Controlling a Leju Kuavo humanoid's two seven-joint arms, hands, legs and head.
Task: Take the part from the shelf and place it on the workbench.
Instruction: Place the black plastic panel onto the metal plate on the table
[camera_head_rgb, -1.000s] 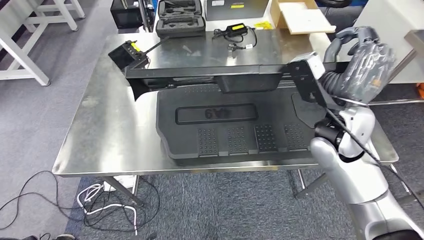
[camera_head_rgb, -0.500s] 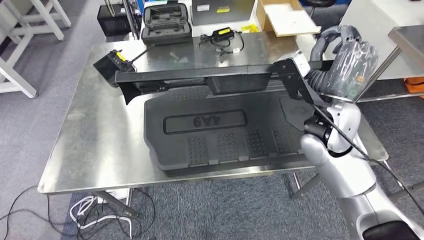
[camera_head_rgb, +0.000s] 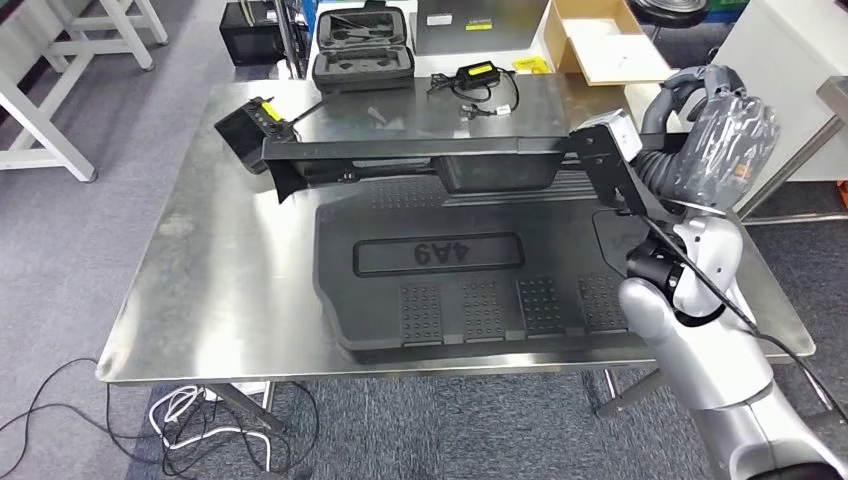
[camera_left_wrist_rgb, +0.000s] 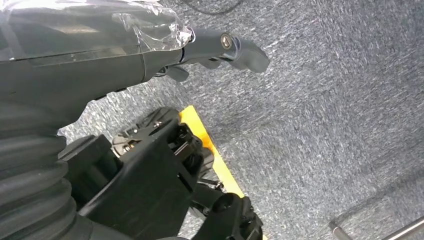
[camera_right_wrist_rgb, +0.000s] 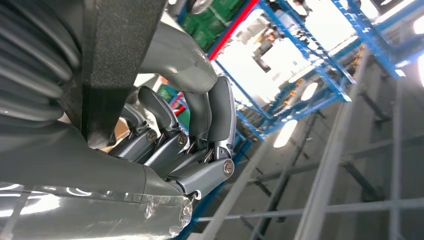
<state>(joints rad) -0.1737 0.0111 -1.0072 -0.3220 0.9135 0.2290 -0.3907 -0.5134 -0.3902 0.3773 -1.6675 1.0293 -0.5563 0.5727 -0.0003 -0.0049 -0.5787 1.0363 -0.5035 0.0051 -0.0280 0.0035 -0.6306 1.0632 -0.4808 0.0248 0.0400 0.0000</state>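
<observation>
Steel bench (camera_head_rgb: 215, 280) on grey carpet, long black part (camera_head_rgb: 440, 160) (flat bar, angled ends) held above the bench by right robot hand (camera_head_rgb: 715, 140), left robot hand (camera_left_wrist_rgb: 220, 47) empty, fingers loosely curled.

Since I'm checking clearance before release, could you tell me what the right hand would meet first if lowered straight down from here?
Most likely the black moulded panel, lying flat on the steel workbench. Depth is hard to judge.
</observation>
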